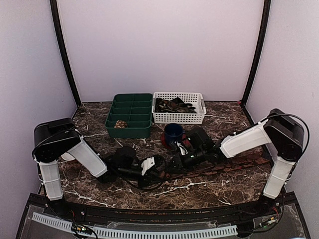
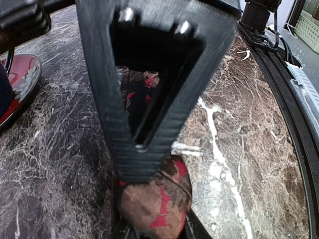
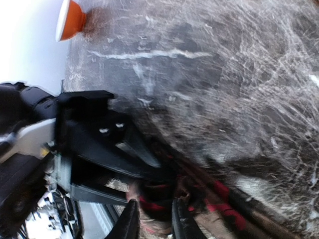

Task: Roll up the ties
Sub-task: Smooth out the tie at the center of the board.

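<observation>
Centre-left of table (image 1: 209, 191): left gripper (image 1: 158, 170) down low, clamped on near end of tie (image 1: 234, 165). Fabric bunched under finger (image 2: 99, 109) per left wrist cam.
Rest of tie: flat, stretched rightward toward right arm base.
Just right of the pinch: right gripper (image 1: 175, 162) on same end, nearly touching the left one. Narrow gap at tips w/ fabric in or behind it, too blurred. Can't tell if gripping or let go.

Step, as judged: starting the coil. To do it well:
- Hold left pinch as the core, no slack.
- Wrap w/ right in short bites, edges lined up so no telescoping.
- Light pull along the free length.
- Never let go w/ both at once.
- Watch mug (image 1: 173, 133) just behind, not much room.

View diffs, L to R:
- Top cam only: whole tie length, plus rolled tie (image 1: 120, 124) in green tray (image 1: 130, 132) and spare ties (image 1: 172, 104) in white basket (image 1: 179, 118). Contact at the tips hidden by gripper bodies.
- Left wrist only: bulge past fingertip, red saucer (image 2: 20, 79) at left edge.
- Right wrist only: side-on look at both grippers meeting, plus orange object (image 3: 70, 20) at far corner, can't ID.
</observation>
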Controlling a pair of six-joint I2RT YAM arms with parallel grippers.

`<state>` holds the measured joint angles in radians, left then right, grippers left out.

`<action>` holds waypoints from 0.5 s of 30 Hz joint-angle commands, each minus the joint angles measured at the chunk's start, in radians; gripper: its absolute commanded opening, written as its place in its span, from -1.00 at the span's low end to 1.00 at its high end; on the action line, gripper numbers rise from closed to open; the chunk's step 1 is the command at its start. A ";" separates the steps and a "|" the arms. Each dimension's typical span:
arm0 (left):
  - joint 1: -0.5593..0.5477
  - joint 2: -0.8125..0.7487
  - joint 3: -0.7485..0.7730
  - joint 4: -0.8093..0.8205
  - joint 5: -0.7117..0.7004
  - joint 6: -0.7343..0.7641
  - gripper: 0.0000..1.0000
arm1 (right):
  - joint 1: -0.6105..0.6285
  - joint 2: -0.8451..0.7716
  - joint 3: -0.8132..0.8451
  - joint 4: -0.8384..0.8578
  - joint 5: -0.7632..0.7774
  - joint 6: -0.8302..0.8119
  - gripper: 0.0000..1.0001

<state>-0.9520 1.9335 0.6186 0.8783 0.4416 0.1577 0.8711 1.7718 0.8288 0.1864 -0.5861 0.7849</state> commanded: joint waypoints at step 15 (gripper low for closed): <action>0.012 0.022 0.021 -0.220 0.045 -0.009 -0.44 | -0.001 -0.027 -0.048 0.061 -0.028 0.032 -0.33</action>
<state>-0.9405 1.9312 0.6559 0.8097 0.4866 0.1543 0.8696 1.7813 0.7967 0.1848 -0.5846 0.7826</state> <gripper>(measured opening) 0.283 0.286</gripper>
